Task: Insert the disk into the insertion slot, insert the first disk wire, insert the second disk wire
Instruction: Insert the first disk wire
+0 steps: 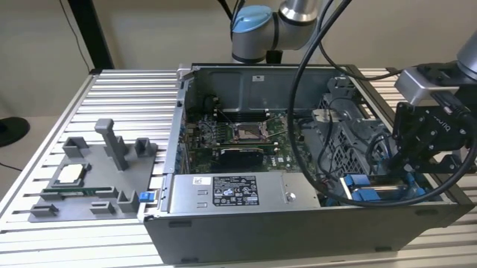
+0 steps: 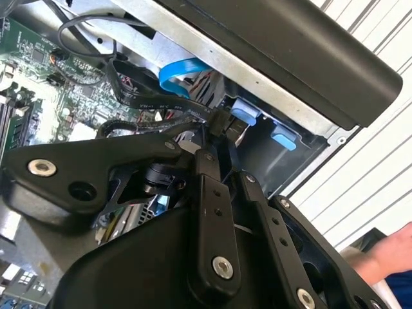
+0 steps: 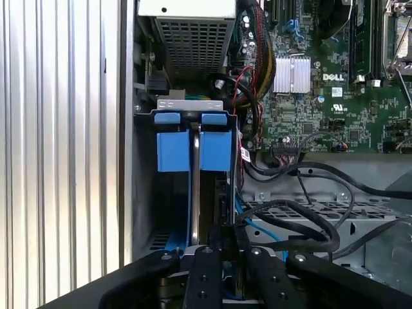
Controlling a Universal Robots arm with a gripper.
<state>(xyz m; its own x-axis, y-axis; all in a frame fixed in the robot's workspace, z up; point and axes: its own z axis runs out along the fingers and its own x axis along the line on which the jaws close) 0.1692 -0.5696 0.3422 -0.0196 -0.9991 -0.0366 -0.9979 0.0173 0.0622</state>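
While black cables crowd alongside, claw pinching a wire plug, at disk seated in insertion slot.

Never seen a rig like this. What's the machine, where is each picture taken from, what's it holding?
It is one robot arm with a black gripper, working over an open grey computer case on a slatted metal table. The exterior view comes from a camera off the arm; both wrist views ride on the arm, looking along the gripper. The silver hard disk in its bright blue plastic carrier already sits in the grey drive bay. The gripper appears shut on a black wire plug close by. Beside the case lies a grey fixture tray holding small parts.
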